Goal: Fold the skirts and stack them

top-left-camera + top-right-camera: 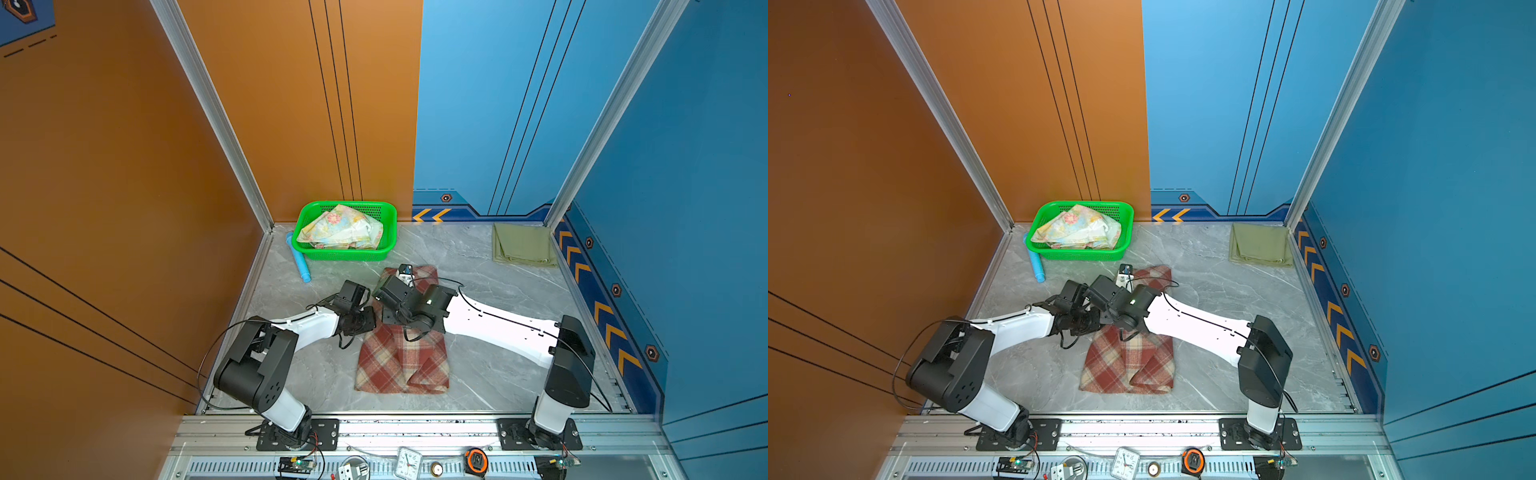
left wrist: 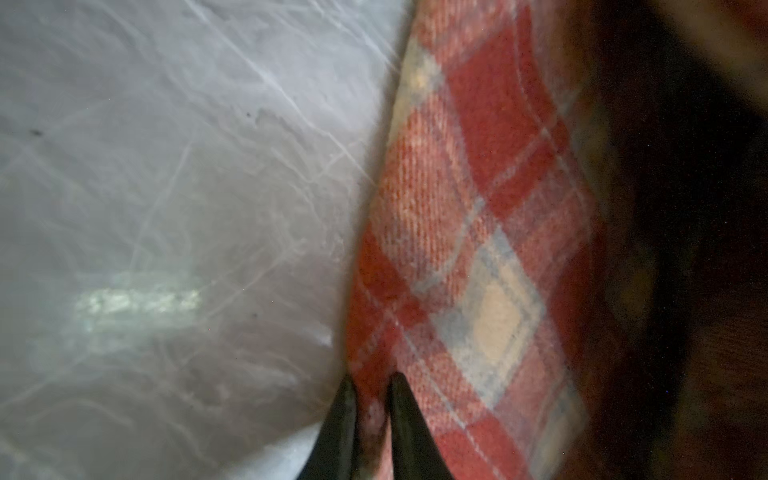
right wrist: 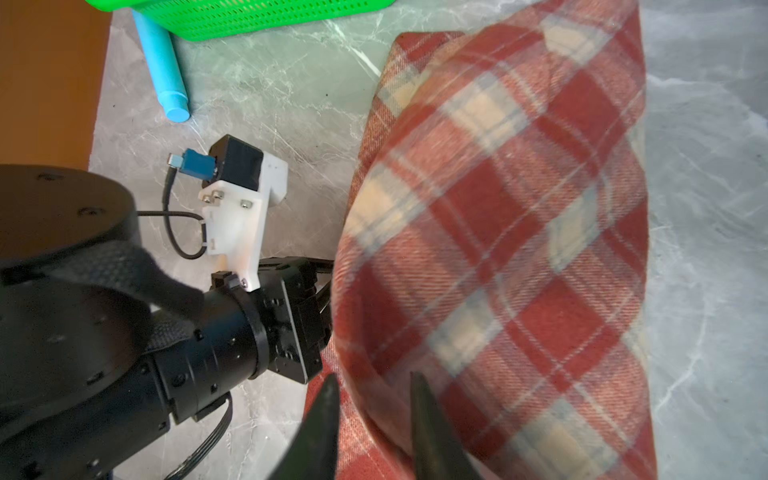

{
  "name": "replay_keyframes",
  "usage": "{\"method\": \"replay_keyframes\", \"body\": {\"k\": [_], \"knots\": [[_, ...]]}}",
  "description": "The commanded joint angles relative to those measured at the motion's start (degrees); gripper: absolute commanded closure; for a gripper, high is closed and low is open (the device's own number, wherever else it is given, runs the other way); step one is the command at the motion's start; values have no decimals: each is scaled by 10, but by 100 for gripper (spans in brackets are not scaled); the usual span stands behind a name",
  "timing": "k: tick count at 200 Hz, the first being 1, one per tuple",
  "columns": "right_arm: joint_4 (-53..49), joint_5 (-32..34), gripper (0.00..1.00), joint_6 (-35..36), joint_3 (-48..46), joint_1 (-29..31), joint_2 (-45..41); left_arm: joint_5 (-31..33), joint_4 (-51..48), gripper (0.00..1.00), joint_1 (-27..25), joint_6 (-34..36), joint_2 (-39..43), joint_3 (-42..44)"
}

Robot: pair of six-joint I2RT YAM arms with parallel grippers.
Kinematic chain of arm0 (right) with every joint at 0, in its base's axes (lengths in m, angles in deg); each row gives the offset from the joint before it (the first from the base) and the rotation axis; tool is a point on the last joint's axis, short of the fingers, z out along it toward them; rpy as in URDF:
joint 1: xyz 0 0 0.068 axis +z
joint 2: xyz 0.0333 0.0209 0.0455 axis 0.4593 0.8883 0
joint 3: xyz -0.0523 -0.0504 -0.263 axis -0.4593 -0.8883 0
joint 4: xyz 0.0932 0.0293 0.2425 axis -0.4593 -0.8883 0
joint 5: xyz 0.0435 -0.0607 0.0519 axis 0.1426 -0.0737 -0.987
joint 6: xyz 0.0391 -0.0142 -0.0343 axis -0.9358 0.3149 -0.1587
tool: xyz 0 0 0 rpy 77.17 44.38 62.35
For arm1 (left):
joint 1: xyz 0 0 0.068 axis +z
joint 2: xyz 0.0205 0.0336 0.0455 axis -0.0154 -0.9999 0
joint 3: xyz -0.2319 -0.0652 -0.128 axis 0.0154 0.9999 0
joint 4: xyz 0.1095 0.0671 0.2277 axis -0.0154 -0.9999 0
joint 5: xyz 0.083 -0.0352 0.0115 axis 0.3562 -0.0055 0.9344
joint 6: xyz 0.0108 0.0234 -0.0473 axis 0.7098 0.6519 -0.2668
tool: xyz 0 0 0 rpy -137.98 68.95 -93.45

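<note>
The red-brown and cream plaid skirt (image 1: pixel 401 365) (image 1: pixel 1125 365) lies mid-table, partly folded, with both arms meeting over its far half. My left gripper (image 2: pixel 372 380) is shut on the plaid skirt's (image 2: pixel 478 208) side edge, low over the marble. My right gripper (image 3: pixel 374 380) stands open, and a raised fold of the plaid skirt (image 3: pixel 519 249) lies loosely between its fingers. The pale floral skirt (image 1: pixel 340 228) (image 1: pixel 1077 230) sits crumpled in the green basket (image 1: pixel 345 254) (image 1: pixel 1079 254). The olive-green skirt (image 1: pixel 523 245) (image 1: pixel 1260 245) lies folded at the back right corner.
A light blue tube (image 1: pixel 299 259) (image 3: pixel 164 70) lies on the table left of the basket (image 3: pixel 257 16). Orange and blue walls close in the grey marble table (image 1: pixel 498 316) on three sides. A clock and a tape measure sit on the front rail.
</note>
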Motion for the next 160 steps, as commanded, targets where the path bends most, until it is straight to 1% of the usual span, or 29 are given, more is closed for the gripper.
{"method": "replay_keyframes", "body": {"k": [1, 11, 22, 44, 72, 96, 99, 108, 116, 130, 143, 160], "knots": [[0, -3, 34, 1, 3, -26, -26, -3, -42, 82, -3, -3, -2, 28], [5, 2, 26, -2, -17, -36, -45, -4, -42, 82, -2, -2, 0, 30], [9, 8, 22, 0, -37, -48, -65, -4, -42, 82, -2, -2, 1, 30], [10, 13, 22, -1, -77, -79, -100, -7, -42, 82, -2, -1, 2, 31], [17, -9, 22, 8, -135, -140, -133, -11, -42, 82, -15, -10, 3, 28], [21, -30, 22, 26, -169, -190, -151, -1, -42, 81, -51, -30, 1, 21], [21, -34, 22, 28, -172, -212, -156, 1, -42, 81, -57, -33, -1, 19], [21, -42, 22, 37, -183, -238, -170, 6, -42, 79, -77, -42, -7, 11], [21, -50, 22, 49, -189, -263, -186, 11, -42, 76, -95, -52, -16, 0], [19, -70, 21, 79, -198, -304, -210, 9, -3, 69, -129, -74, -40, -21], [4, -92, 21, 107, -201, -341, -221, 0, 14, 55, -163, -90, -73, -59], [-22, -111, 21, 142, -201, -378, -226, -22, 20, 38, -208, -91, -123, -131]]}}
